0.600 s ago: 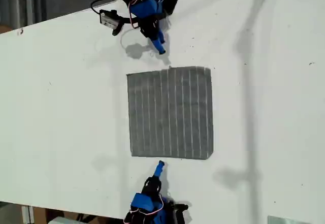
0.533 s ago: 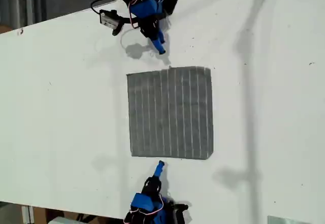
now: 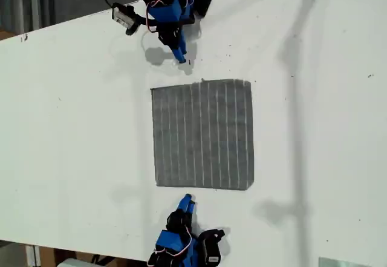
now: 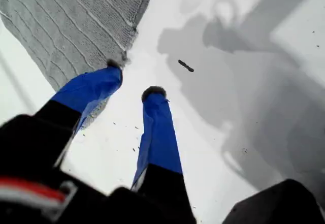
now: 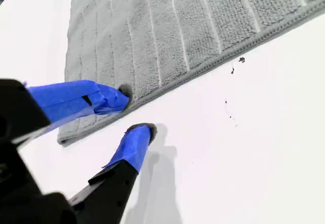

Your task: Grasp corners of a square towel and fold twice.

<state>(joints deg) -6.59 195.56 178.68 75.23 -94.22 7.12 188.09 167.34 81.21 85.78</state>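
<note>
both pincers gape, clamping nothing — second pincer straddles the flat grey striped towel hem; slide along to a corner first — pinch low.

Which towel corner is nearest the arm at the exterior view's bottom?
The bottom-left corner in the exterior view: the arm's fingers sit nearer it than the bottom-right; the top two lie farther.
</note>
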